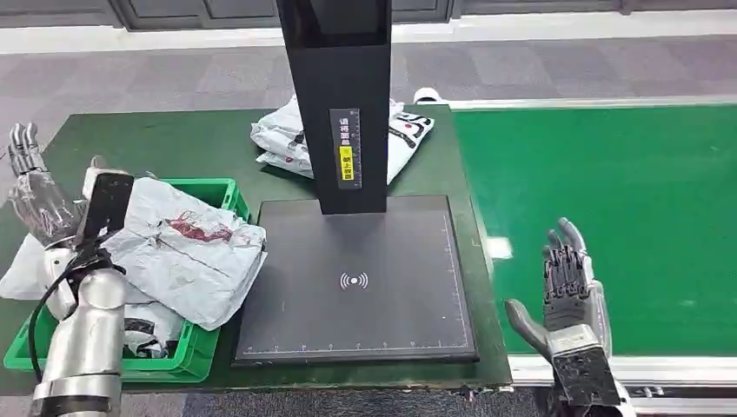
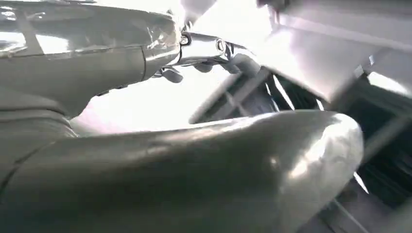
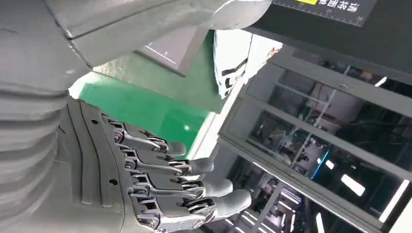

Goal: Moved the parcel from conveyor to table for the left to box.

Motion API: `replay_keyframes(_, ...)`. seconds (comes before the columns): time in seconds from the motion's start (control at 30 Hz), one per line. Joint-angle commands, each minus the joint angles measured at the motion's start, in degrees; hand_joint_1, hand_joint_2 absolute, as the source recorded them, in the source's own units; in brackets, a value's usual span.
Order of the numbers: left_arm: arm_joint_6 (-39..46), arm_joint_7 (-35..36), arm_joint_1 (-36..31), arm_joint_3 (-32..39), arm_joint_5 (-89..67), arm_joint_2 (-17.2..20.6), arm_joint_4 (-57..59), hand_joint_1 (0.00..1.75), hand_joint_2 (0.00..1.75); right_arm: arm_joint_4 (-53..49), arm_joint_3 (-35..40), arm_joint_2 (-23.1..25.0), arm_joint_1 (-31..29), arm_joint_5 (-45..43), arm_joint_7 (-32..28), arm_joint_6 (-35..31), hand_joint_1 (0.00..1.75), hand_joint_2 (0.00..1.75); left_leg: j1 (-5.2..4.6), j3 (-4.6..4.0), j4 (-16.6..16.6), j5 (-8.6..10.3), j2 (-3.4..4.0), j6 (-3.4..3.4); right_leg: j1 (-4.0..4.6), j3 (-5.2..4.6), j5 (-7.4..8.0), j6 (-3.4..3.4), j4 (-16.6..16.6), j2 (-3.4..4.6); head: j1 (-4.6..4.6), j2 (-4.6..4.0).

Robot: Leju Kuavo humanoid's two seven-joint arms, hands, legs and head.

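Green conveyor (image 1: 608, 208) bare beside empty spread right hand (image 1: 569, 291), white parcels (image 1: 187, 248) heaped in crate (image 1: 195, 352), left hand (image 1: 30, 187) open, stage unclear.

I see a dark green table (image 1: 174, 148) carrying a green crate (image 1: 195, 347) at its left, a black scanner pad (image 1: 356, 278) in the middle, and a white parcel (image 1: 400, 139) behind the scanner's post. The conveyor (image 1: 608, 200) adjoins its right side.

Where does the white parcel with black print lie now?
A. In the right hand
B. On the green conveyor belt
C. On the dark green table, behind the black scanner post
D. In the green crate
C: the parcel lies on the table behind the post.
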Motion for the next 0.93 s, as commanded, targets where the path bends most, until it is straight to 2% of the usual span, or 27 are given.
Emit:
replay_keyframes(0.03,-19.7,-11.6,5.7,-3.5,35.1,-8.2,-14.3,0.0,1.75,5.7,-1.5,0.6,-1.7,-1.8,-0.3,-1.4,0.0,1.75,0.09,-0.09,0.0,0.05,-0.05,0.05,0.1,0.03,0.06,0.04,-0.1,-0.26,0.0,0.02)
replay_keyframes(0.13,-28.3,-11.8,15.8,-14.3,45.3,-12.3,-25.1,0.0,1.75,5.7,-1.4,2.0,-2.2,-1.8,-0.6,-1.5,0.0,1.75,0.02,-0.01,-0.1,0.01,0.0,0.07,0.04,0.07,0.02,0.06,-0.2,-0.19,0.0,0.0)
replay_keyframes(0.23,-29.0,-12.2,19.9,-22.8,49.3,-14.7,-25.2,0.0,1.75,6.4,-1.1,3.0,-3.4,-2.5,0.2,-3.2,0.0,1.75,-0.02,-0.01,-0.1,-0.02,0.01,0.14,-0.01,0.09,0.03,0.09,-0.2,-0.25,0.02,0.02)
replay_keyframes(0.37,-32.7,-8.9,18.2,-28.9,55.2,-17.8,-15.0,0.0,1.75,8.1,-0.8,4.3,-4.6,-4.0,2.0,-6.8,0.0,1.75,-0.07,-0.05,0.0,-0.09,-0.05,0.25,-0.12,0.03,-0.06,0.18,-0.2,-0.27,0.02,0.02)
replay_keyframes(0.47,-34.9,-8.0,15.0,-32.0,53.4,-19.6,-6.7,0.0,1.75,9.1,-2.2,6.7,-4.2,-5.4,3.9,-9.1,0.0,1.75,-0.15,-0.05,-0.1,-0.07,-0.09,0.33,-0.12,0.1,0.0,0.19,-0.3,-0.38,0.0,0.02)
replay_keyframes(0.53,-35.1,-7.7,13.7,-33.5,51.6,-20.4,-3.7,0.0,1.75,9.9,-2.5,7.7,-3.7,-3.7,6.0,-10.8,0.0,1.75,-0.17,-0.15,-0.1,-0.02,-0.25,0.36,-0.17,0.07,0.01,0.21,-0.3,-0.6,0.0,0.02)
replay_keyframes(0.63,-35.1,-7.5,13.6,-34.2,50.8,-20.0,-3.0,0.0,1.75,10.3,-1.8,7.7,-3.6,-3.1,6.4,-10.5,0.0,1.75,-0.19,-0.1,0.0,-0.07,-0.07,0.41,-0.2,0.05,0.0,0.25,-0.2,-0.42,0.0,0.02)
replay_keyframes(0.93,-25.0,-7.8,13.9,-30.2,41.9,-20.0,2.4,0.0,1.75,14.1,0.4,7.8,-5.8,-1.2,9.2,-8.9,0.0,1.75,-0.17,-0.01,0.0,-0.1,0.14,0.37,-0.22,0.05,0.01,0.24,-0.2,-0.11,0.0,0.0)
